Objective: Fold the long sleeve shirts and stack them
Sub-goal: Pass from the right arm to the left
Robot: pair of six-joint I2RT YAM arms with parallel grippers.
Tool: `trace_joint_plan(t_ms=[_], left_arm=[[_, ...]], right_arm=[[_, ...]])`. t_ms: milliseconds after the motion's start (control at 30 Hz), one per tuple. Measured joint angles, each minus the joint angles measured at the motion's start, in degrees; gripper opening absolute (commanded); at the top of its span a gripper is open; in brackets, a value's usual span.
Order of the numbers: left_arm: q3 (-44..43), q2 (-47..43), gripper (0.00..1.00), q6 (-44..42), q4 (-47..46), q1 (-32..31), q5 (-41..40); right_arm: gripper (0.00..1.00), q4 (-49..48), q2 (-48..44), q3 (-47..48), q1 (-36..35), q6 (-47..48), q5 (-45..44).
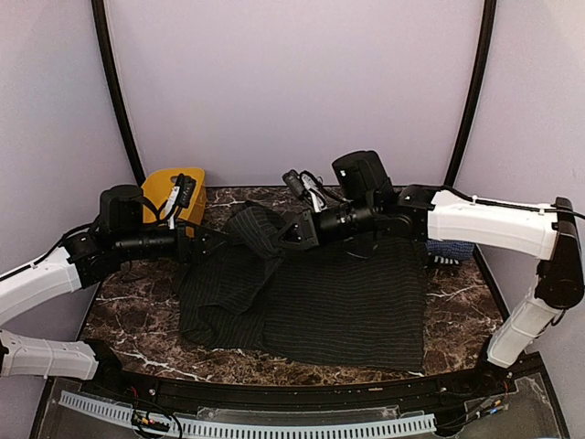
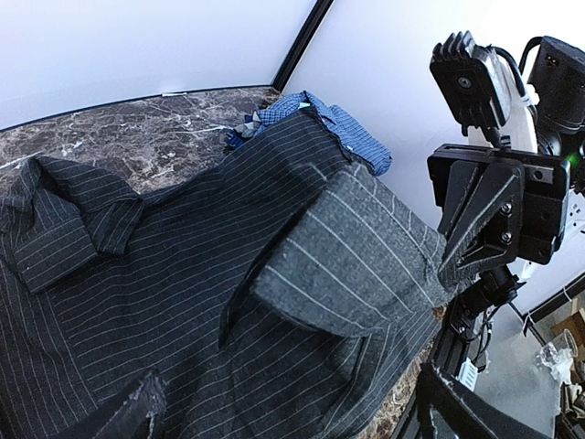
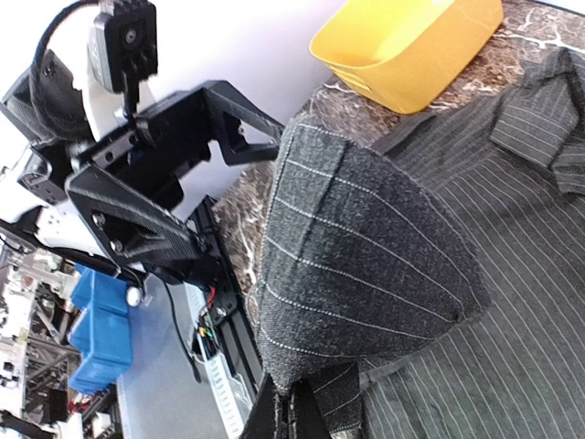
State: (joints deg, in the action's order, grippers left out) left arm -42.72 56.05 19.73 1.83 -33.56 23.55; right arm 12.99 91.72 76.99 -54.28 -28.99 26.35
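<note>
So there are two shirts on the marble table [image 1: 128, 311], plus one yellow basket [image 1: 169, 187] in the far left corner. The black pinstriped shirt [image 1: 347, 302] is spread over the middle and takes up most of the table. Its stripes run left to right, so the long axis goes across the table. The collar [image 2: 64, 215] is at the left, far end, pointing roughly toward the basket. The blue checked shirt [image 1: 450, 250] is bunched up at the far right, with the black one's edge partly over it.

Both arms meet over the left part of the black shirt. The right gripper [image 1: 291, 230] is clamped down on a raised fold [image 3: 366, 256] of the black cloth, which stands up off the rest like a little tent. The left gripper [image 1: 215, 240] is right beside that fold with its fingers spread wide, not pinching anything as far as I can see.
</note>
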Motion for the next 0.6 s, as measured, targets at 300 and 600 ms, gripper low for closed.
trace_joint_plan(t_ms=[300,600], left_arm=[[1.7,0.0,0.89,0.3,-1.4,0.0,-0.8],[6.4,1.2,0.90,5.0,-8.5,0.0,-0.1]], right_arm=[[0.00,-15.8,3.6,-1.3,0.6,-16.5,0.2],[0.00,-30.4,6.4,-4.6,0.6,-27.2,-0.2]])
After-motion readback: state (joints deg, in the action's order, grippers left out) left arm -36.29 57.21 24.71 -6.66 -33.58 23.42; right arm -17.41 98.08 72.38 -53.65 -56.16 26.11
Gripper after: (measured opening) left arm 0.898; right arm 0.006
